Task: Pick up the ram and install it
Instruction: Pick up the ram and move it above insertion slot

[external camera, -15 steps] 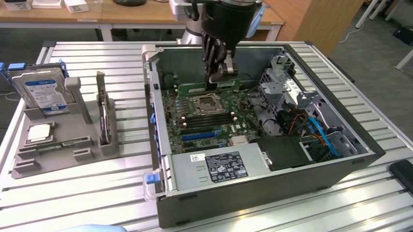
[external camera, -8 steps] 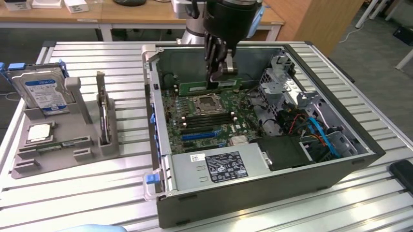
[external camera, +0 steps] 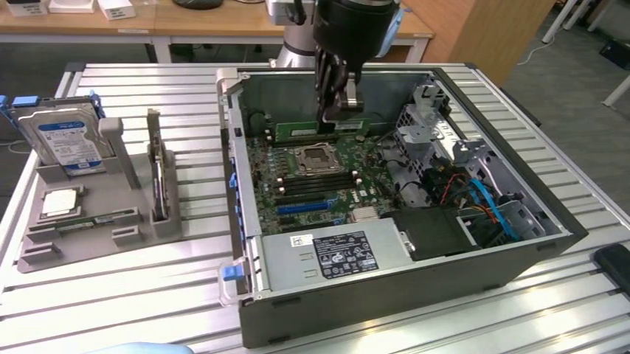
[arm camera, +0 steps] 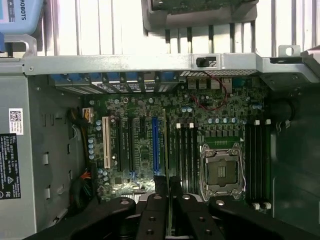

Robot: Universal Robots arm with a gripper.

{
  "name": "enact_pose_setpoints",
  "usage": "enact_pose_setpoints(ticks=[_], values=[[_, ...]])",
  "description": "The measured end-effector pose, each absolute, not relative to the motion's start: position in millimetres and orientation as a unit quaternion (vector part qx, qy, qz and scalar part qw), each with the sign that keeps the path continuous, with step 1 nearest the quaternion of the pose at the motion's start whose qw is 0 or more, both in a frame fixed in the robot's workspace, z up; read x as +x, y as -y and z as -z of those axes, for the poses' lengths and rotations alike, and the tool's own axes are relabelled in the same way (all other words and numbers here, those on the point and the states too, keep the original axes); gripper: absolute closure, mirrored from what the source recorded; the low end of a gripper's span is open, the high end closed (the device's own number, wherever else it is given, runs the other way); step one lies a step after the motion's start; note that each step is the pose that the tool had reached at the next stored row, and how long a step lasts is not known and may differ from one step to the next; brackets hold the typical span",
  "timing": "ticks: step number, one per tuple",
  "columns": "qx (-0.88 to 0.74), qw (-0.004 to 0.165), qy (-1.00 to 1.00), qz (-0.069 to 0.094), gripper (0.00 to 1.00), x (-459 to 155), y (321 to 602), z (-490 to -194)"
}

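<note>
Exterior view: the gripper (external camera: 337, 114) reaches down into the open case (external camera: 394, 295), clenched on the top edge of the ram (external camera: 295, 131). The green stick stands on its long edge over the motherboard (external camera: 295, 184), just behind the CPU socket (external camera: 317, 156); whether it touches a slot cannot be told. In the wrist view the gripper (arm camera: 167, 182) has its fingers (arm camera: 159, 192) close together. On the worktop (external camera: 177, 295), at the exterior view's left, a holder (external camera: 59, 251) carries a hard drive (external camera: 64, 140) and a card (external camera: 156, 169).
</note>
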State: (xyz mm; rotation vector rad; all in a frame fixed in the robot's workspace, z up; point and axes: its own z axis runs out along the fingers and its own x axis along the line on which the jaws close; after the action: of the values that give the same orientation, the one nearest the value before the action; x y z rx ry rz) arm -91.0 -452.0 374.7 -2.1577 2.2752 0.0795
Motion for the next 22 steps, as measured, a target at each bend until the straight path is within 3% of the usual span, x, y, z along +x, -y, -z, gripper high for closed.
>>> enact_pose_setpoints(ticks=[22], values=[[-0.685,0.003,-0.728,-0.025,0.87,-80.2,411.7,-374.7]])
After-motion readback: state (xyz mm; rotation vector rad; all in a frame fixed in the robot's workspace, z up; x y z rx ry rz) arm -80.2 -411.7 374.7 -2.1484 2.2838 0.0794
